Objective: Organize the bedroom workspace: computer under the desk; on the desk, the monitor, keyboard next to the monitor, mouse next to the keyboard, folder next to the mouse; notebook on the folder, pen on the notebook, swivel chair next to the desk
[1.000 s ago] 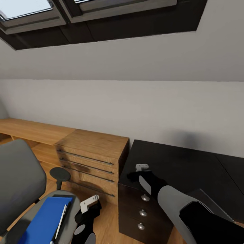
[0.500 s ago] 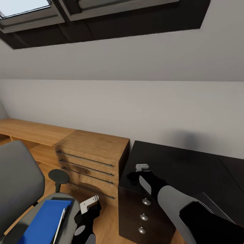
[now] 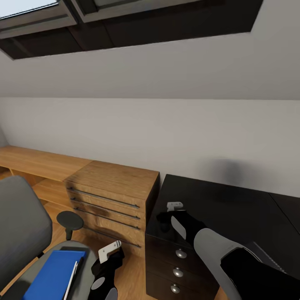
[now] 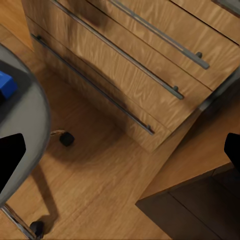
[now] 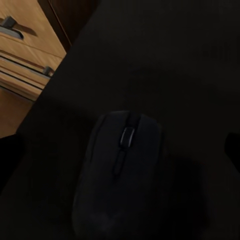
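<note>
Moved forward slightly since earlier, chair sliding lower — right tool [image 3: 175, 207], fingers apart, over mouse [image 5: 120, 170] on tabletop [image 3: 233, 204]; best lowered squarely before closing.

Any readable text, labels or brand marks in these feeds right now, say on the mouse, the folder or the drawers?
None can be read.
Mouse: dark, no logo visible.
Blue folder: plain cover, no title.
Wooden drawer unit and black desk drawers: bare fronts with handles and knobs, no labels.
</note>
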`<state>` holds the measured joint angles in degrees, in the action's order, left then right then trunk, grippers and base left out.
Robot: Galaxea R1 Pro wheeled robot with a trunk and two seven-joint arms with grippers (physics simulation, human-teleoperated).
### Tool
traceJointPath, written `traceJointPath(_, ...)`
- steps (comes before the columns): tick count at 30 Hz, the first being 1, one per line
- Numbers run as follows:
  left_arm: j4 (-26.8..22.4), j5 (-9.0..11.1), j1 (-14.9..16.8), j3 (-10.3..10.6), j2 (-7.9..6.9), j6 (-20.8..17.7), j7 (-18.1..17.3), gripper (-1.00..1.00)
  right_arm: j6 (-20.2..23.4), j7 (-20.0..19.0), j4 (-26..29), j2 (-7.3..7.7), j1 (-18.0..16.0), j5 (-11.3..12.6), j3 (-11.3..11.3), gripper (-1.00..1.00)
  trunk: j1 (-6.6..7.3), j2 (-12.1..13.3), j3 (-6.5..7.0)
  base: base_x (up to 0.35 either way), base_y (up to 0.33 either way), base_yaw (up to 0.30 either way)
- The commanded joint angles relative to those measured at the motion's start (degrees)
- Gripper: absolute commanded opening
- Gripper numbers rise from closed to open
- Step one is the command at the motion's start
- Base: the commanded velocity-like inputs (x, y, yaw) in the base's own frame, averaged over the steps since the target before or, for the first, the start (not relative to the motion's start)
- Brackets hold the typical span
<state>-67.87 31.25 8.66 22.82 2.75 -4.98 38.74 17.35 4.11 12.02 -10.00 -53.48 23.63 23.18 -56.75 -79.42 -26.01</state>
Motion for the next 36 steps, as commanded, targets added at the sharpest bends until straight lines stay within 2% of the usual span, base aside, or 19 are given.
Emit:
traceJointPath(1, -0.11, 0.14, 0.04, 0.1, 0.01, -0.28, 0.37, 1.0, 0.28, 0.43, 0.02, 0.0, -0.04, 0.54, 0.42, 1.0, -0.23, -0.46, -0.25, 0.003, 0.0, 0.0)
traceJointPath(23, -0.15, 0.21, 0.04, 0.21, 0.0, -0.3, 0.38, 1.0, 0.72, 0.53, -0.31, 0.0, -0.04, 0.54, 0.46, 1.0, -5.06, -9.28, -4.2, 0.0, 0.0, 0.0)
traceJointPath(31, -0.15, 0.22, 0.04, 0.21, -0.02, -0.3, 0.38, 1.0, 2.11, 0.5, -0.33, 0.0, -0.04, 2.05, 0.45, 1.0, -5.06, -9.28, -4.2, 0.0, 0.0, 0.0)
traceJointPath(32, -0.15, 0.22, 0.04, 0.21, -0.02, -0.3, 0.38, 1.0, 2.13, 0.54, -0.33, 0.0, -0.04, 2.23, 0.46, -1.0, -5.06, -9.28, -4.2, 0.0, 0.0, 0.0)
traceJointPath(36, -0.15, 0.22, 0.04, 0.21, -0.02, -0.3, 0.38, 1.0, 2.61, 0.58, -0.34, 0.0, -0.04, 2.5, 0.49, -1.0, -5.06, -9.28, -4.2, 0.0, 0.0, 0.0)
